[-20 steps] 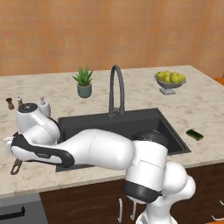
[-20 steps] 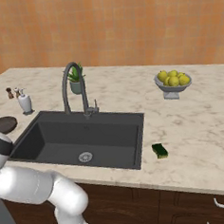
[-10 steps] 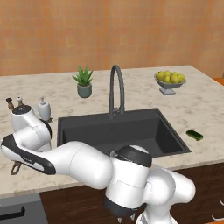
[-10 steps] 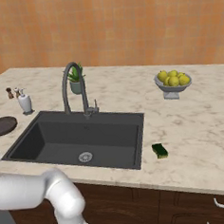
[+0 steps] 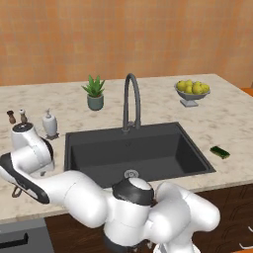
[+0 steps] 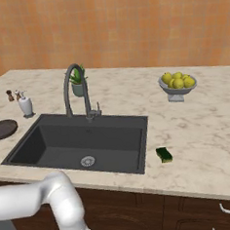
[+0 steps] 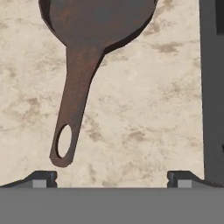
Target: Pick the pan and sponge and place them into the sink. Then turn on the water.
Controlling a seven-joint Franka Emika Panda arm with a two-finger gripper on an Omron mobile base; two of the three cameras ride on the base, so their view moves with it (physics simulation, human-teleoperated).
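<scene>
While the arm has swung further left over the counter, the gripper now hovers with its jaws wide apart and empty above the pan, its handle just off one fingertip. Grasping comes next; the sponge waits right of the sink.

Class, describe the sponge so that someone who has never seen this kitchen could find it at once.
Start at the dark sink set in the marble counter, then move to the counter just off its right front corner. The sponge lies there alone, a small flat dark green block with a yellow-green side, far lower and smaller than the bowl of yellow fruit farther back.
</scene>
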